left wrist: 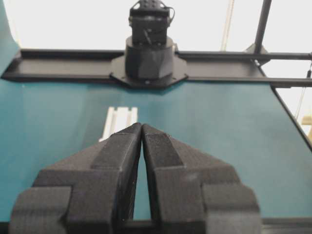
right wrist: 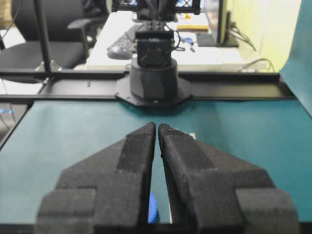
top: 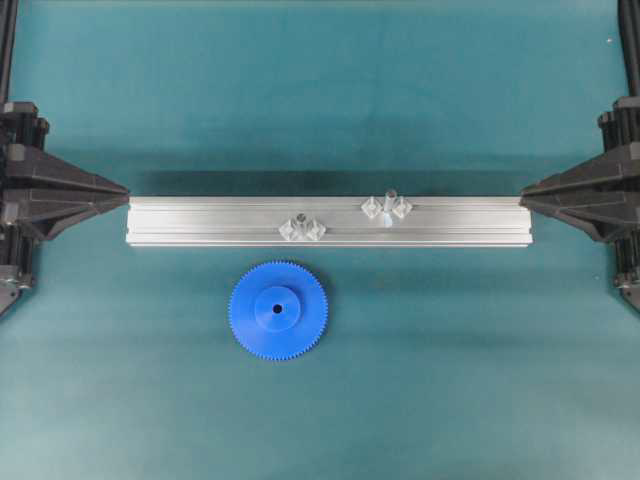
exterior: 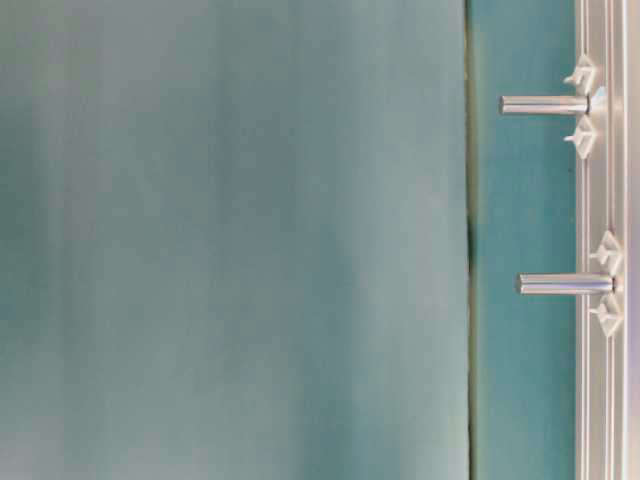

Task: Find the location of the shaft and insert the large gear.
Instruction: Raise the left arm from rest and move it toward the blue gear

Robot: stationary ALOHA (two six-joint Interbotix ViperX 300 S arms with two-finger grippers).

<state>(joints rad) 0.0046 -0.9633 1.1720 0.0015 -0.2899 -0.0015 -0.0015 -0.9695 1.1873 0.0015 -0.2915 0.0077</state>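
Note:
The large gear [top: 255, 322], a blue toothed disc with a raised hub, lies flat on the teal mat just in front of the aluminium rail [top: 200, 220]. A sliver of the gear [right wrist: 153, 207] shows between the right fingers. The shaft [top: 389, 203] is the silvery pin on the rail's right half, flanked by two translucent diamond pieces; it also appears at the shaft [exterior: 540, 105] in the table-level view. My left gripper [top: 125, 188] sits at the rail's left end, shut and empty. My right gripper [top: 525, 190] mirrors it at the right end, shut and empty.
Another pin [top: 299, 222] with similar translucent pieces stands left of the shaft on the rail. Each wrist view looks across the mat to the opposite arm's base [left wrist: 148, 58] and a black frame bar [right wrist: 234, 78]. A desk with clutter lies beyond.

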